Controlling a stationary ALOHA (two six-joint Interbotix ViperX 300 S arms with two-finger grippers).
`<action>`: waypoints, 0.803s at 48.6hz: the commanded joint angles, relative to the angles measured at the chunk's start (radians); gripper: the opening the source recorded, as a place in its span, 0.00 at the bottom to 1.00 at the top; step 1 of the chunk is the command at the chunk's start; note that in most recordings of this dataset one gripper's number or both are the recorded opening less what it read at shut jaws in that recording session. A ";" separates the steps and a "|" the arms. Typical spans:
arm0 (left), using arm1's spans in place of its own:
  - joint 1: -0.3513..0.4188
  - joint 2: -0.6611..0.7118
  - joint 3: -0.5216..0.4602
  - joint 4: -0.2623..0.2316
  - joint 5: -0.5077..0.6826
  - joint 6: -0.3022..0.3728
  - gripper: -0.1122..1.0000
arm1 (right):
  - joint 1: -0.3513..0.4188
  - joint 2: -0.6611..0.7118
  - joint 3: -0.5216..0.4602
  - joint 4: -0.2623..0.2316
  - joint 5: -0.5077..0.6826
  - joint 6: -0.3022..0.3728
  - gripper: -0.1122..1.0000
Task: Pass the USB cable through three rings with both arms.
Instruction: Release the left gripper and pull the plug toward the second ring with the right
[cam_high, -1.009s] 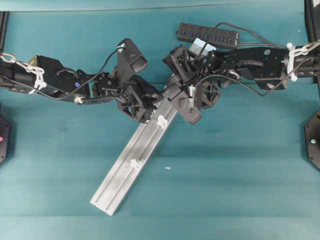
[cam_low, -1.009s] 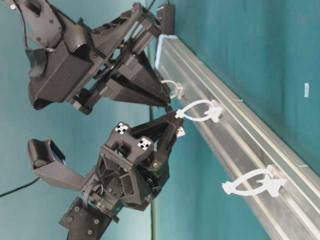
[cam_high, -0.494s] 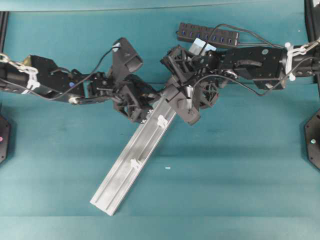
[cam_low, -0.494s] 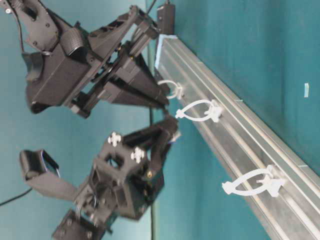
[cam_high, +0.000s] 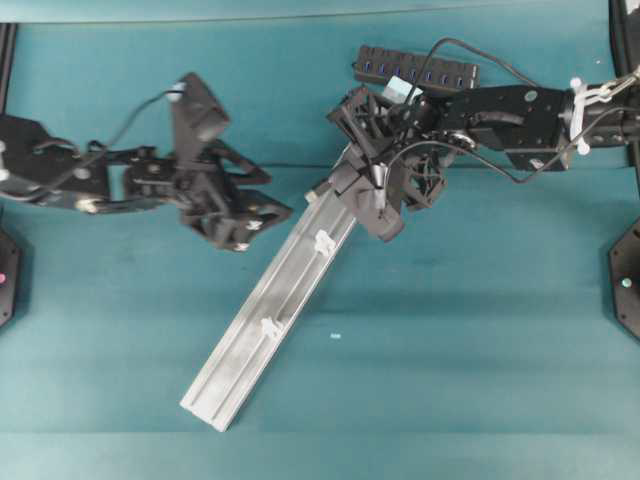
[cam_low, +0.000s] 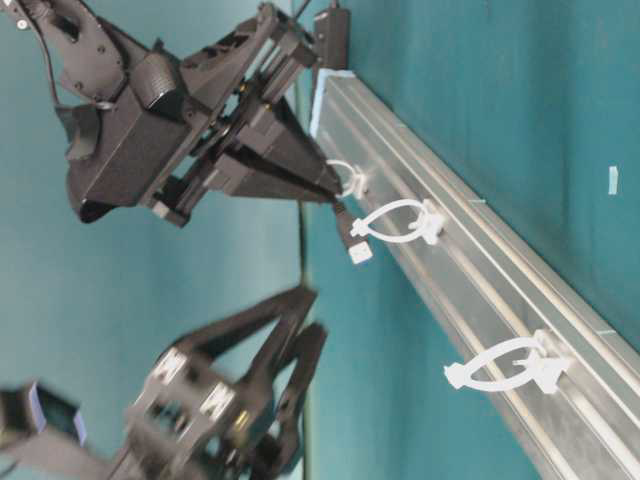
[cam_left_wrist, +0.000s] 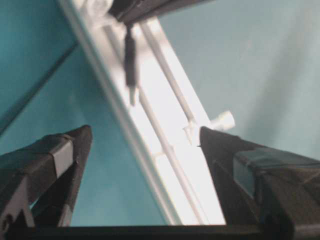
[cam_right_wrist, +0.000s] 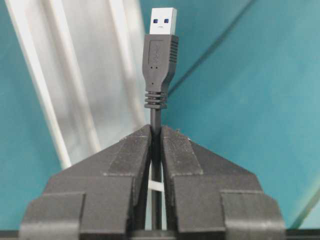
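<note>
The left gripper (cam_high: 262, 215) had let go, jaws wide, and backed off the silver aluminium rail (cam_high: 262, 325), leaving the thin black USB cable (cam_right_wrist: 159, 65) clamped in the right gripper (cam_right_wrist: 155, 137), ready for the next white plastic ring (cam_low: 392, 222).

Upper left of the frame: right gripper (cam_low: 325, 190), jaws pinched on the USB cable (cam_low: 350, 232) just behind its plug. Plug hanging free below the tips, metal end lowest, close beside the middle ring (cam_low: 395, 222). First ring (cam_low: 347, 178) right at the fingertips. Third ring (cam_low: 505, 365) at lower right. Silver rail (cam_low: 480, 250) slanting from top centre to lower right. Lower left: left gripper (cam_low: 305, 340), blurred, jaws apart, holding nothing, well clear of the plug.
</note>
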 joint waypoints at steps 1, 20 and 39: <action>-0.003 -0.064 0.020 0.003 -0.005 -0.005 0.93 | 0.006 -0.005 -0.003 -0.006 0.000 -0.008 0.19; -0.009 -0.202 0.117 0.003 -0.006 -0.006 0.93 | 0.040 -0.017 0.005 -0.008 0.017 -0.025 0.19; -0.008 -0.232 0.140 0.003 -0.005 -0.008 0.93 | 0.048 -0.064 0.029 -0.008 0.037 -0.032 0.19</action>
